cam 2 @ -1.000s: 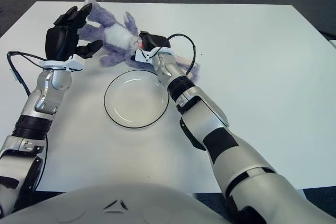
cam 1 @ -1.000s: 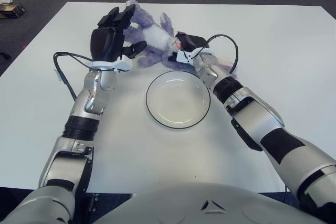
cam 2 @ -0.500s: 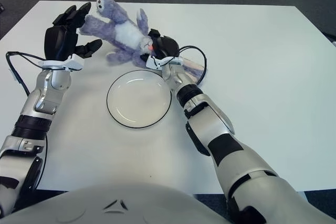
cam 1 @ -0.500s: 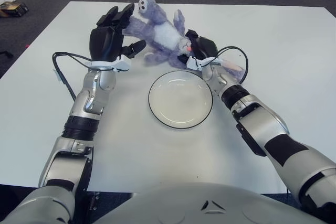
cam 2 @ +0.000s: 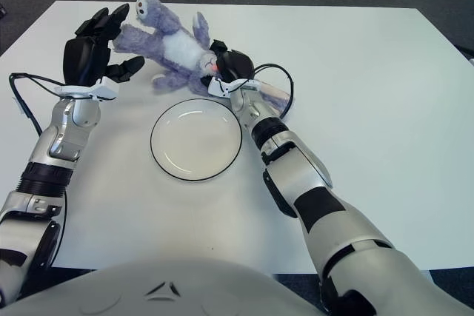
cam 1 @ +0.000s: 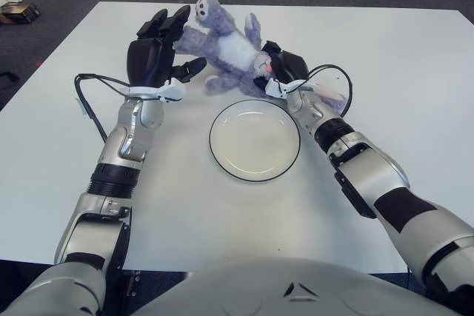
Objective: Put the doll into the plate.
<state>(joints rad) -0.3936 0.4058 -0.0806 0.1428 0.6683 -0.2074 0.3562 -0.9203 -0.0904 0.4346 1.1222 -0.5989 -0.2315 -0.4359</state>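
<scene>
On the white table, seen from the left eye, a purple plush doll lies stretched out beyond a white, dark-rimmed plate. It sits wholly outside the plate, just past the far rim. One of its limbs reaches up and left toward the left hand, which stands raised at the doll's left end with its black fingers spread wide; the fingertips show right against the plush, though I cannot tell whether they press on it, and they close around nothing. The right hand is at the doll's other end, beside the plate's far right rim, its dark fingers curled onto the plush near a small red spot. Black cables loop off both wrists. A small dark object lies on the grey floor past the table's far left corner.

From the right eye, the same layout holds. The doll lies diagonally between the two hands, its pale belly upward, just beyond the plate's far rim. The left hand shows open, thumb pointing toward the doll's lower limb. The right hand is closed on the doll's near end, just beyond the plate's rim.
</scene>
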